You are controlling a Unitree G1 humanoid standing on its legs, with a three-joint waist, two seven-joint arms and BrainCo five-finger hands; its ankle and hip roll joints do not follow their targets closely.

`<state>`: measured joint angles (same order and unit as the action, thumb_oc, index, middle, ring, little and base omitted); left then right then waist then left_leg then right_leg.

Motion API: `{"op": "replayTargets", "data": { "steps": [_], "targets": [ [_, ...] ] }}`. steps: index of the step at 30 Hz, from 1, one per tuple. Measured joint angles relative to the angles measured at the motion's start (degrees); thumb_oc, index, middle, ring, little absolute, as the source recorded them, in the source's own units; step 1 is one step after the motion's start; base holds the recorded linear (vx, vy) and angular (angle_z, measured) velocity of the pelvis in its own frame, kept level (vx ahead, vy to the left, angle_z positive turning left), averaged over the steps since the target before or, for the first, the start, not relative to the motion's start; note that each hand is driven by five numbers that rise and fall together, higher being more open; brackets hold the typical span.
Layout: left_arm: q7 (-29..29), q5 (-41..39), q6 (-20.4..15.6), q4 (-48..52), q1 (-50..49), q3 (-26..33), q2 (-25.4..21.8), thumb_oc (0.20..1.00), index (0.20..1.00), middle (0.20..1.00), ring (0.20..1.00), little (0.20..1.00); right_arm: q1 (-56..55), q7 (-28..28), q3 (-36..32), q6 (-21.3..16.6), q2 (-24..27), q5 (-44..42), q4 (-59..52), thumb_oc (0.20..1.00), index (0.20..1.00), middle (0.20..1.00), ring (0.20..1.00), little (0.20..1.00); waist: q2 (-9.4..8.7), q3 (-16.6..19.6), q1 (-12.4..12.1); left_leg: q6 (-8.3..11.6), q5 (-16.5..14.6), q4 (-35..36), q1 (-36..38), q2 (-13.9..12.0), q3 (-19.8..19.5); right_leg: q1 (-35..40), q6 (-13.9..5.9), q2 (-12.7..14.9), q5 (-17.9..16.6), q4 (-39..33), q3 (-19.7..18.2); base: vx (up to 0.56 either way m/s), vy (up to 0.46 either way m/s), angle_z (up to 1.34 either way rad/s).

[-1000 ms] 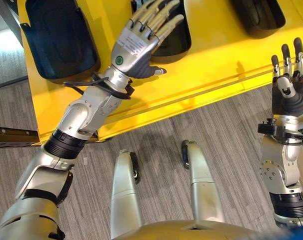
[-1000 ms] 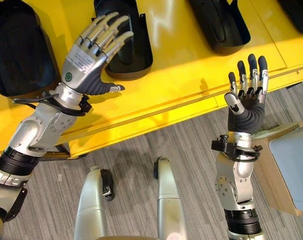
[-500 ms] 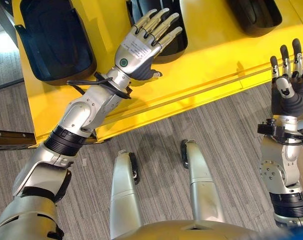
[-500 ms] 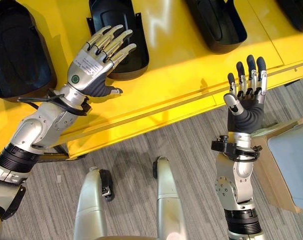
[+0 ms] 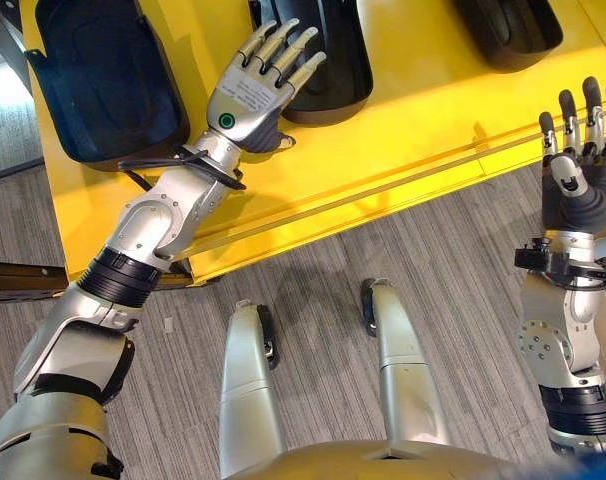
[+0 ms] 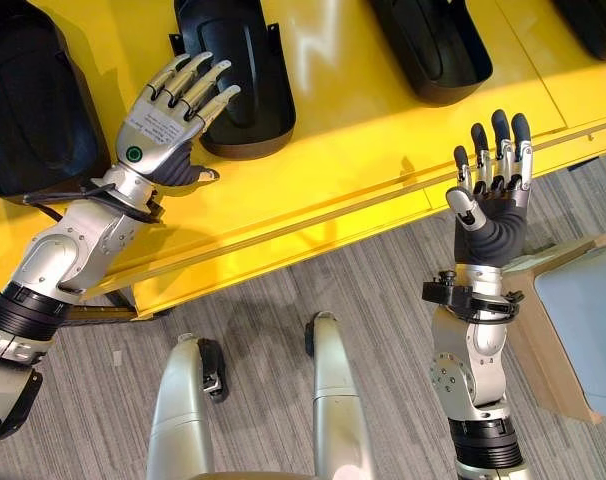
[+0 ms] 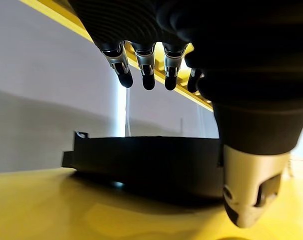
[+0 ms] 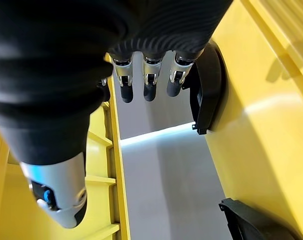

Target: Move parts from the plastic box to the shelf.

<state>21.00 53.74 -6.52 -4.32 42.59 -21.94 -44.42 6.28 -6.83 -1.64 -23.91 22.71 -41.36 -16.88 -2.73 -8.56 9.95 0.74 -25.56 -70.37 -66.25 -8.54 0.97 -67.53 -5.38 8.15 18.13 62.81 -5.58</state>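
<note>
Right hand [image 6: 491,190] is held roughly level, palm up, at the yellow shelf's [image 6: 313,190] front edge, fingers straight and empty. Left hand [image 5: 245,98] is spread flat, nothing grasped, just beside a black moulded part [image 5: 318,55], judged already set down. Further black parts [image 6: 433,45] are laid spaced along the shelf.
</note>
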Motion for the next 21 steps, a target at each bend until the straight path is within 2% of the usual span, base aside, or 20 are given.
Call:
{"op": "replayTargets", "data": {
  "steps": [9, 21],
  "targets": [
    [2.0, 3.7, 0.0, -3.7, 2.7, -3.1, 0.0, 1.000, 1.000, 1.000, 1.000, 1.000, 0.0, -0.1, 0.0, 0.0, 0.1, 0.0, 0.4, 1.000, 1.000, 1.000, 1.000, 1.000, 0.00, 0.0, 0.2, 0.07, -0.1, -0.4, 0.0, -0.2, 0.0, 0.0, 0.02, -0.1, 0.0, 0.2, 0.0, 0.00, 0.000, 0.00],
    [4.2, 4.4, 0.8, -6.7, 6.0, -6.7, 0.2, 1.000, 1.000, 1.000, 1.000, 1.000, 0.0, -0.6, 0.0, -0.1, 0.4, 0.0, 0.4, 1.000, 1.000, 1.000, 1.000, 1.000, -0.02, 0.1, 1.1, -0.03, -0.3, -0.8, 0.0, -0.4, 0.1, 0.0, 0.01, -0.2, 0.0, 0.3, -0.1, 0.00, 0.000, 0.00]
  ]
}}
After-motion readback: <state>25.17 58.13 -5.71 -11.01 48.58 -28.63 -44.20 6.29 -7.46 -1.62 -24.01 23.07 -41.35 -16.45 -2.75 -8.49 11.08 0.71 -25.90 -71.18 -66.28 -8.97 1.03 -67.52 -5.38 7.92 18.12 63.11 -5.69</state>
